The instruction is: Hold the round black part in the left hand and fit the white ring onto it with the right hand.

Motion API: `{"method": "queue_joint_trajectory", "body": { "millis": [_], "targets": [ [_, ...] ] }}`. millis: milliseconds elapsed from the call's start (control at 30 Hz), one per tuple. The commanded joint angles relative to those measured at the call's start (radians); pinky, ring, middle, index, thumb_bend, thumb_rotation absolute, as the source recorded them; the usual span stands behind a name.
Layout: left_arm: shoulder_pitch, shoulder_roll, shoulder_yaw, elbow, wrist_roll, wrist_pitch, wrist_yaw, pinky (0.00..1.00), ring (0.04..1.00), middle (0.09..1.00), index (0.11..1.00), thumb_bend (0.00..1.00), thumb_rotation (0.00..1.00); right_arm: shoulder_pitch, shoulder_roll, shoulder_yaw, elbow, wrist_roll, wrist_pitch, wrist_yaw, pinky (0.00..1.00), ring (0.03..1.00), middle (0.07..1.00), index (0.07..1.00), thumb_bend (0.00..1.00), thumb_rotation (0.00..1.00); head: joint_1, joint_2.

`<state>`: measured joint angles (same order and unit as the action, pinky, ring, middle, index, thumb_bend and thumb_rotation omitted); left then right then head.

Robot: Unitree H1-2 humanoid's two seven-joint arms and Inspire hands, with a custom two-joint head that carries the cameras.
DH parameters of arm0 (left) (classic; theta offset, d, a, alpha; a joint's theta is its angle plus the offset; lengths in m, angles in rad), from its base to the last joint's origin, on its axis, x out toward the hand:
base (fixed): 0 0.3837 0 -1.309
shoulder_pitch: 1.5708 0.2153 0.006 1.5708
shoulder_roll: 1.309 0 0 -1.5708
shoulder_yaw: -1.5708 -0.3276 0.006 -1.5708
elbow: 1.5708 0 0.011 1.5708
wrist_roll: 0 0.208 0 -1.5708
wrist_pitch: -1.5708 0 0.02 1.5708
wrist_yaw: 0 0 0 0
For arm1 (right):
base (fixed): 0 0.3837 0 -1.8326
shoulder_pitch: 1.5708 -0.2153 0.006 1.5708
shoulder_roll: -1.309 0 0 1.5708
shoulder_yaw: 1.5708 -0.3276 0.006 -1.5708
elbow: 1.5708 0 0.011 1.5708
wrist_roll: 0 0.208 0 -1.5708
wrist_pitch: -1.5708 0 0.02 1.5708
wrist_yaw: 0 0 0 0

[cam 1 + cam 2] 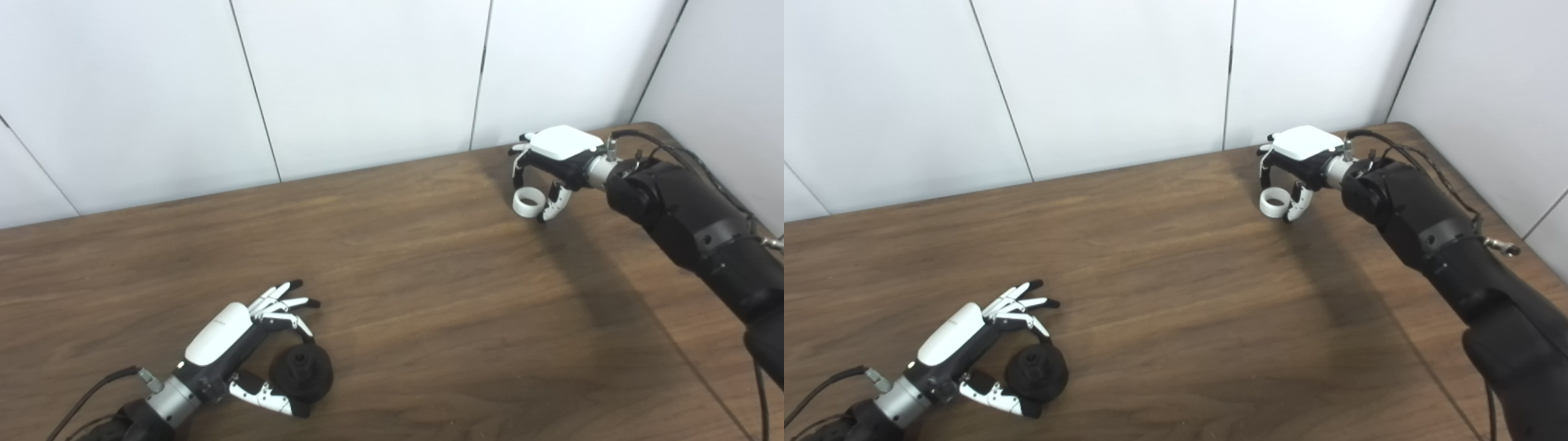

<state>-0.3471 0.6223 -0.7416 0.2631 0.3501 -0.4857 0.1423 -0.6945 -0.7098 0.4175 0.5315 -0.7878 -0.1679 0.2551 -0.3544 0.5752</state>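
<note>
Brown wood-grain covered the worktop (392,257), which filled the lower two thirds of the frame and met pale wall panels (361,79) along its far edge and at the upper right corner. No brand, label or writing could be read on anything, not on the white back plates of my hands nor on the parts.

At the lower left of the frame my left hand (245,343) lay low on the worktop, close to the near edge. Its thumb and one finger curved round the round black part (302,372), touching it at the near side and the far side, while the other fingers (282,297) fanned out free above. The part sat on the wood; whether I truly gripped it or only cradled it, I could not tell.

At the upper right my right hand (1295,165) hung near the far edge and the corner, fingers and thumb closing round the white ring (1273,203), which rested on the wood. The two parts were well apart, with a broad stretch of bare worktop between them.
</note>
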Motion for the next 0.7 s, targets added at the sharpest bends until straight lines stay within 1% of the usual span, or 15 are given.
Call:
{"method": "queue_joint_trajectory", "body": {
  "millis": [0, 133, 200, 233, 267, 300, 400, 667],
  "targets": [
    [0.033, 0.026, -0.027, 0.048, 0.06, 0.016, -0.063, 1.0, 1.0, 0.869, 0.481, 0.53, 0.06, 0.006, 0.014, 0.015, -0.002, 0.011, -0.026, 0.022, 1.0, 1.0, 0.913, 0.607, 0.98, 0.17, 0.0, 0.001],
    [0.036, 0.026, -0.021, 0.038, 0.069, 0.016, -0.07, 1.0, 1.0, 0.873, 0.481, 0.53, 0.06, 0.006, 0.015, 0.018, 0.01, 0.012, -0.036, 0.018, 1.0, 1.0, 0.902, 0.596, 0.98, 0.19, 0.002, 0.003],
    [0.037, 0.026, -0.019, 0.035, 0.069, 0.016, -0.07, 1.0, 1.0, 0.874, 0.481, 0.53, 0.06, 0.006, 0.018, 0.018, 0.014, 0.012, -0.035, 0.016, 1.0, 1.0, 0.882, 0.563, 0.96, 0.19, 0.004, 0.006],
    [0.039, 0.027, -0.018, 0.032, 0.068, 0.016, -0.071, 1.0, 1.0, 0.873, 0.481, 0.53, 0.06, 0.007, 0.021, 0.017, 0.016, 0.014, -0.035, 0.012, 1.0, 1.0, 0.859, 0.516, 0.7, 0.16, 0.004, 0.006],
    [0.04, 0.027, -0.015, 0.03, 0.067, 0.016, -0.073, 1.0, 1.0, 0.873, 0.481, 0.53, 0.06, 0.008, 0.022, 0.016, 0.018, 0.014, -0.035, 0.007, 1.0, 1.0, 0.842, 0.499, 0.62, 0.15, 0.004, 0.008],
    [0.041, 0.027, -0.014, 0.03, 0.066, 0.016, -0.075, 1.0, 1.0, 0.873, 0.481, 0.53, 0.06, 0.009, 0.024, 0.016, 0.019, 0.014, -0.036, 0.002, 1.0, 1.0, 0.826, 0.488, 0.56, 0.15, 0.005, 0.006],
    [0.04, 0.03, -0.015, 0.03, 0.071, 0.016, -0.069, 1.0, 1.0, 0.873, 0.481, 0.53, 0.06, 0.009, 0.025, 0.023, 0.023, 0.012, -0.04, -0.011, 1.0, 1.0, 0.801, 0.481, 0.53, 0.14, 0.006, 0.007],
    [0.04, 0.035, -0.012, 0.033, 0.067, 0.016, -0.062, 1.0, 1.0, 0.872, 0.481, 0.53, 0.06, 0.005, 0.023, 0.021, 0.021, 0.024, -0.041, -0.015, 1.0, 0.995, 0.796, 0.48, 0.53, 0.14, 0.003, 0.005]
  ]
}}
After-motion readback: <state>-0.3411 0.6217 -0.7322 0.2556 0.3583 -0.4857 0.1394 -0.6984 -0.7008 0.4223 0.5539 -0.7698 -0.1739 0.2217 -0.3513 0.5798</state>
